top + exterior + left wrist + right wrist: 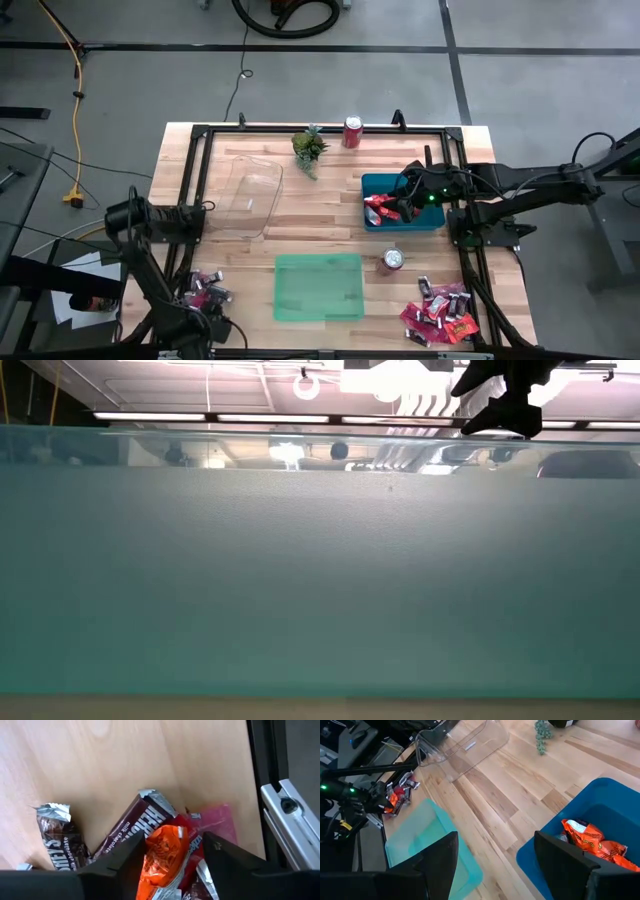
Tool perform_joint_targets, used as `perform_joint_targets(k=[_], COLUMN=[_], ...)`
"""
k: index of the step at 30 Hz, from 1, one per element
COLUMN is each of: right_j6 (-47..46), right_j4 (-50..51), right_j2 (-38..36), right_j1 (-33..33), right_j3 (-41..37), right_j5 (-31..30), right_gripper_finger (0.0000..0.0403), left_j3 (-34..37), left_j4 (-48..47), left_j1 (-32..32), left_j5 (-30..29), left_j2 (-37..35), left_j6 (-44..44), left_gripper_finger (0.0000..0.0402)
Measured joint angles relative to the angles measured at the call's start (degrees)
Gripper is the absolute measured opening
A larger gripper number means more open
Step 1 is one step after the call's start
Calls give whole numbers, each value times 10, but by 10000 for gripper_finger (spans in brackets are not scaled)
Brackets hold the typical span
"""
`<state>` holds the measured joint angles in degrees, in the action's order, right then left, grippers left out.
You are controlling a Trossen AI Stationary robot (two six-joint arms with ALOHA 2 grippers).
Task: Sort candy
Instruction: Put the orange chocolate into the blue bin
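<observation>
Both arms are dark, near-black units built from slender tubular links and bulkier joint housings, with black cabling running along them. The right arm [530, 190] carries a small lit green indicator near its wrist, and a looped black cable trails off its base end. The left arm [150, 260] shows a rounded joint housing at its shoulder. The left gripper [172, 862] has two matte black, wedge-shaped fingers [120, 865] with flat inner faces. The right gripper [495, 857] has matching broad black fingers [437, 857].

Open right claw [495, 852] above blue bin [555, 840] holding orange candy [592, 842].
</observation>
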<state>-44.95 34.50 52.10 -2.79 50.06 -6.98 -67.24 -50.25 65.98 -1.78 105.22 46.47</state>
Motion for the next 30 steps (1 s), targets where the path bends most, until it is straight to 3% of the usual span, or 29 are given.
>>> perform_joint_targets(k=[3,7,14,17,22,25,28,30], right_j6=[0,0,0,0,4,21,50,79], right_j4=[0,0,0,-13,-103,-174,-258,-312], right_j2=[0,0,0,0,4,15,40,64], right_j1=[0,0,0,0,0,0,0,0], right_j3=[0,0,0,0,0,0,0,0], right_j5=[0,0,0,1,1,15,40,57], right_gripper_finger=[254,254,254,254,254,254,254,254], left_j3=[0,0,0,0,0,0,8,31], left_j4=[-1,-4,-34,-60,-79,-48,44,155], left_j1=[0,0,-16,-53,-157,-234,-313,-362], left_j5=[-1,0,-20,-122,-420,-553,-599,-560], left_j2=[-8,-24,-101,-175,-293,-341,-372,-388], left_j6=[7,10,48,66,81,38,-29,-105], left_gripper_finger=[126,26,3,2,1,1,1,1])
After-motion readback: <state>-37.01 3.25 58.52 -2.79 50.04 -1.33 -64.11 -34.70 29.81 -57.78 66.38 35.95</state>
